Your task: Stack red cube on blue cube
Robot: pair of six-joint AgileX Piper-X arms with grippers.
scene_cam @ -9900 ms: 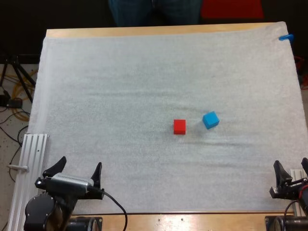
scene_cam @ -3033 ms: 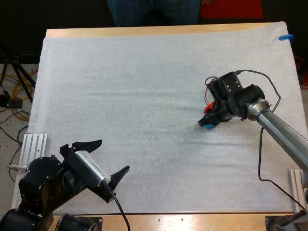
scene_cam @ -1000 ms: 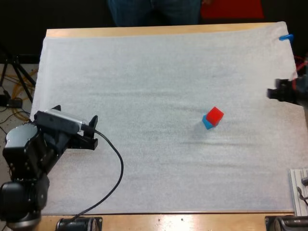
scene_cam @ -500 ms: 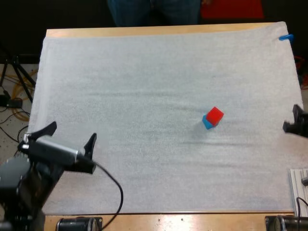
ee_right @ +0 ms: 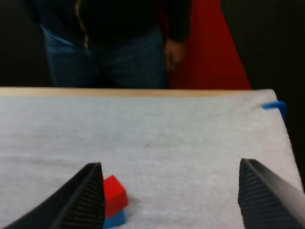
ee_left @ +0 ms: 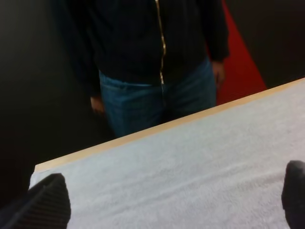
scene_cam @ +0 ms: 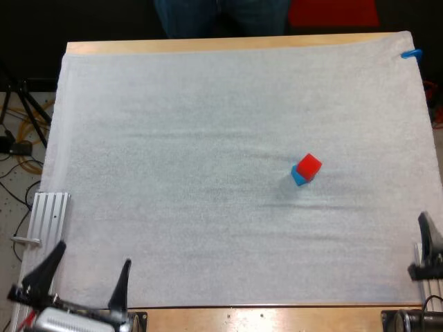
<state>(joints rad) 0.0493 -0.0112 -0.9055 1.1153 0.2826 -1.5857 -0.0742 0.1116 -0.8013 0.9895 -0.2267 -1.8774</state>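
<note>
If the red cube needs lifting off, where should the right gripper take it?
Probably from straight above, closing on two opposite side faces of the red cube. It sits on the blue cube, turned diagonal to the mat edges, so rotate the wrist to match and stay above the blue one.

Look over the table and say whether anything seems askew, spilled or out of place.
Nothing stands out: the small red cube rests upright on the small blue cube on the white mat, nothing spilled or damaged.
</note>
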